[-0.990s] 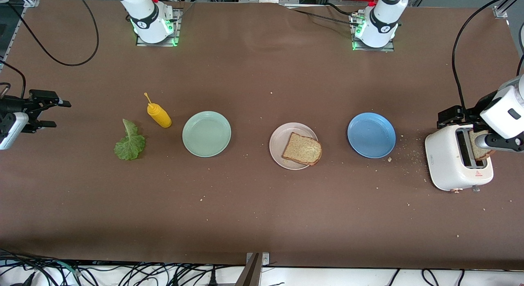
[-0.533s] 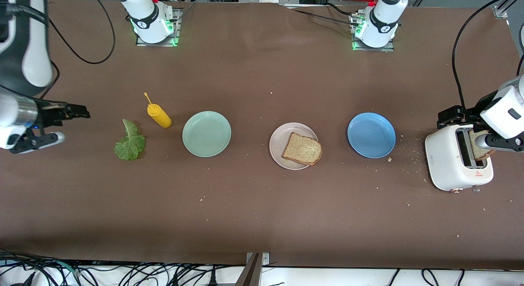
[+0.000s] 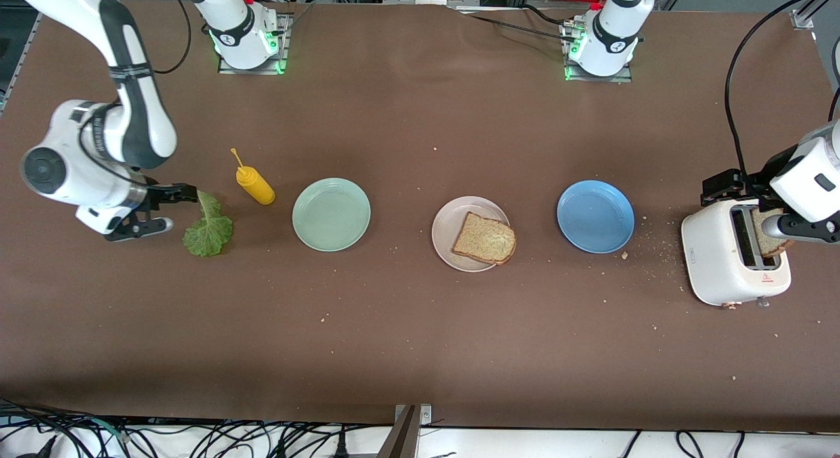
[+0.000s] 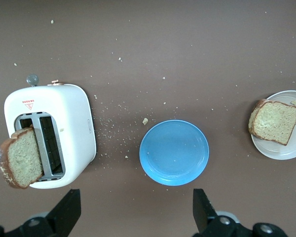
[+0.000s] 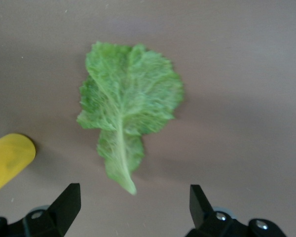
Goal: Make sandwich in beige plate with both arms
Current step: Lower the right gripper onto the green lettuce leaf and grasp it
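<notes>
Right wrist view shows right tool (image 5: 130,207) wide open, empty, over lettuce (image 5: 128,103); front view seemingly agrees.

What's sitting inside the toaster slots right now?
One bread slice stands in one slot of the white toaster, sticking up and leaning outward; its lower part is hidden in the slot. The other slot looks empty, though its depth is dark.

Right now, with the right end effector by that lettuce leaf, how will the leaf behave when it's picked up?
The lettuce leaf looks thin and ruffled, so it will probably droop from wherever the open right end effector pinches it. Its pale central rib seems the firmest spot to grip. Lying flat on the table, it is likely light and may tear if squeezed hard.
</notes>
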Controlling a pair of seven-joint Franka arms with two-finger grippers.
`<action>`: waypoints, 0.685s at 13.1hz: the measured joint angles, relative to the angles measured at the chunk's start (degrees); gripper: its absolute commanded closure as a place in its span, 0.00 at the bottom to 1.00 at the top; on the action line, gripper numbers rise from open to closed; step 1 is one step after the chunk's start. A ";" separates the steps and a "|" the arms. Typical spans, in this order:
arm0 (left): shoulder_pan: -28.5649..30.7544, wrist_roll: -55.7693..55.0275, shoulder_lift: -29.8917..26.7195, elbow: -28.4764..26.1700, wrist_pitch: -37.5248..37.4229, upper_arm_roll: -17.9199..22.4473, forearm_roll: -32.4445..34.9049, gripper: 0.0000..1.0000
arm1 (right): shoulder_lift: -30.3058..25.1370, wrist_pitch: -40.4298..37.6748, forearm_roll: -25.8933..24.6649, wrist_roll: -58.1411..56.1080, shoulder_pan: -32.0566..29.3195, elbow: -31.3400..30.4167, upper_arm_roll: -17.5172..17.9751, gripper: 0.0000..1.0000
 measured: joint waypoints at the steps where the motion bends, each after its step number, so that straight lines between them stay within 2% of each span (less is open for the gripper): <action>1: 0.00 0.00 0.00 0.00 0.00 0.00 0.00 0.00 | 0.38 3.30 0.00 0.68 0.70 -1.90 0.27 0.02; 4: 0.02 0.00 0.00 0.00 0.00 0.00 0.00 0.00 | 4.37 12.01 0.02 1.11 1.00 -4.01 0.40 0.05; 6: 0.02 0.00 0.00 0.00 0.00 0.00 0.00 0.00 | 6.98 13.84 0.92 1.48 1.01 -3.95 0.52 0.19; 7: 0.02 0.00 0.00 0.00 0.00 0.00 0.00 0.00 | 7.57 13.96 2.22 1.48 1.03 -3.89 0.95 0.35; 8: 0.02 0.00 0.00 0.00 0.00 0.00 0.00 0.00 | 7.70 13.96 3.04 1.52 1.05 -3.87 1.48 0.60; 9: 0.02 0.00 0.00 0.00 0.00 0.00 0.00 0.00 | 7.68 13.96 3.42 1.60 1.10 -3.79 1.81 0.80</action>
